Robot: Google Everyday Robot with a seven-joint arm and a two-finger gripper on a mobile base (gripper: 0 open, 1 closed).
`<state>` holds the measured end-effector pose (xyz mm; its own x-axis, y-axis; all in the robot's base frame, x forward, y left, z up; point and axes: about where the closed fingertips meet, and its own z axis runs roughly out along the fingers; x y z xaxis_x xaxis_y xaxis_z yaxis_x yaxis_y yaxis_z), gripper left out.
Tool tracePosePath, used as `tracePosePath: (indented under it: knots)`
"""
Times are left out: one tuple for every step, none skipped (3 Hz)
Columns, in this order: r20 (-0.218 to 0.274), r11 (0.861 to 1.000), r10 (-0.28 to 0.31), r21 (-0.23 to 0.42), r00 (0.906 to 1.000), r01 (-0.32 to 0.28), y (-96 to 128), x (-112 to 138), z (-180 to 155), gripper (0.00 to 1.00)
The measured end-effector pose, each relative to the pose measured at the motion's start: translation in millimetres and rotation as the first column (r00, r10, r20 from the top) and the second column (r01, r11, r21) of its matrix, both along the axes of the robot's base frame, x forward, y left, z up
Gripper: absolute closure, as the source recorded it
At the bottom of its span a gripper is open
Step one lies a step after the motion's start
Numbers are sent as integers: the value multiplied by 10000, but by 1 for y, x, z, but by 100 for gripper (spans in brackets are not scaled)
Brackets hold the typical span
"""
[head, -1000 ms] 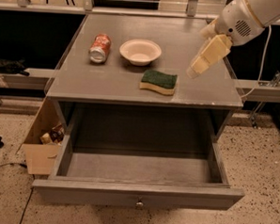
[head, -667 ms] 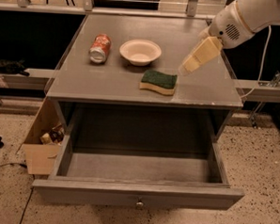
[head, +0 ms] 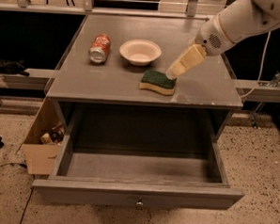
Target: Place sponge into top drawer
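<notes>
A small wavy-edged sponge with a dark green scouring top over yellow foam (head: pixel 158 82) lies flat on the grey tabletop of a cabinet (head: pixel 104 81), near its front edge and right of centre. The robot's cream-coloured gripper (head: pixel 173 73) slants down from the upper right on a white arm (head: pixel 238 22), its tip at the sponge's back right corner, well above it; I cannot tell whether it is wide or narrow. Behind the sponge stands a shallow cream bowl (head: pixel 140 51), and to the bowl's left a red and silver drink can (head: pixel 100 48) lies on its side. Below the tabletop, the wide grey top drawer (head: pixel 103 193) is pulled fully out, its round metal knob (head: pixel 139 203) at the centre of the front panel. A brown cardboard box (head: pixel 41 156) sits on the speckled floor left of the drawer.
</notes>
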<state>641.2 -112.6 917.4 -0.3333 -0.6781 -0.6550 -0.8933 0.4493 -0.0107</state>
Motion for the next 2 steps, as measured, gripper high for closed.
tracePosePath:
  knots:
    - [-213,9997,-165,171,9996,169,13,14,-19,0]
    - [-469,9988,-394,264,9981,407,25,24,-42,0]
